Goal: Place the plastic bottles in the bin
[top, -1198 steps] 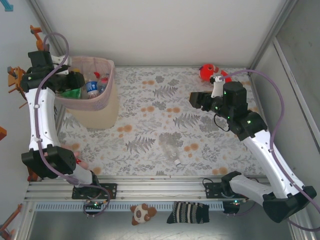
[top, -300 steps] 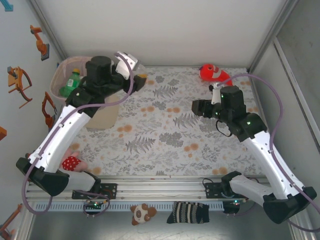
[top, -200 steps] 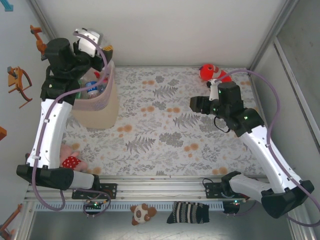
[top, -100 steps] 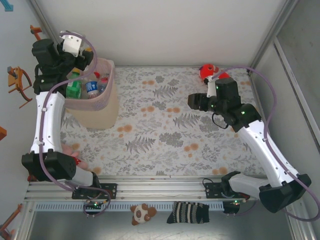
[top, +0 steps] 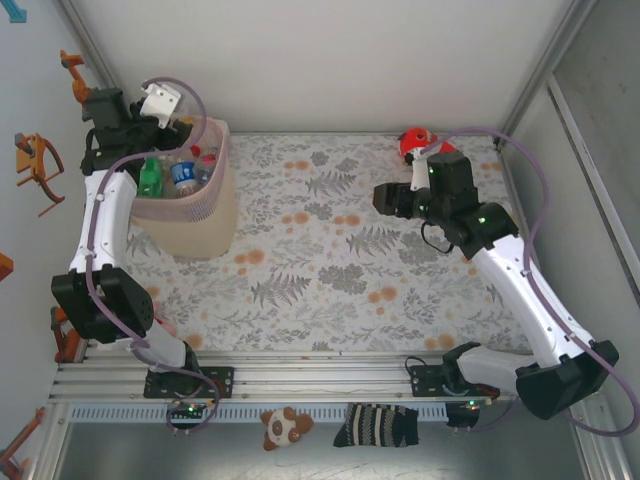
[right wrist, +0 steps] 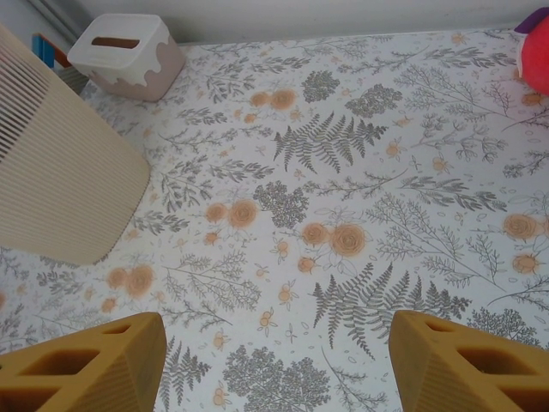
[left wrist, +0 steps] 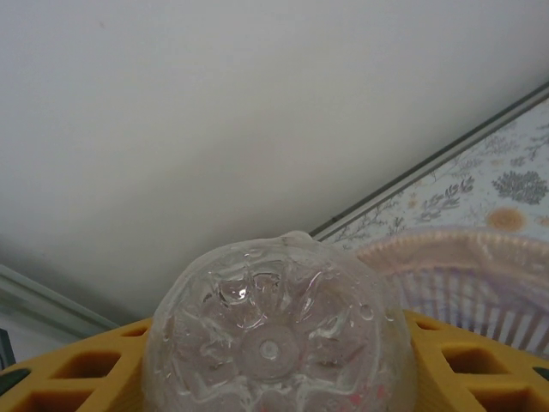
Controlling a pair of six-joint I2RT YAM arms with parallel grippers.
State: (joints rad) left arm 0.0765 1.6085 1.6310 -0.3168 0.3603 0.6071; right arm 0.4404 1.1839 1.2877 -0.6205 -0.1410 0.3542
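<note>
Bottle [left wrist: 270,313], clear, petal-moulded base: your left hand [left wrist: 270,373] grips it near pink mesh bin [left wrist: 480,283]; right hand [right wrist: 274,360] open, empty.

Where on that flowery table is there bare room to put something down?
Free: the table between the bin and the right end effector, plus its near strip. Crowded: bottles in the bin; the fish plush in the far corner.

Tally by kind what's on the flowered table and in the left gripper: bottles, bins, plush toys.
Plastic bottles: 3 clearly seen, namely the clear bottle held in the left gripper, plus the green bottle and the blue-labelled bottle in the bin; more may be hidden.
Bin: 1
Fish plush: 1
Total: 5
</note>
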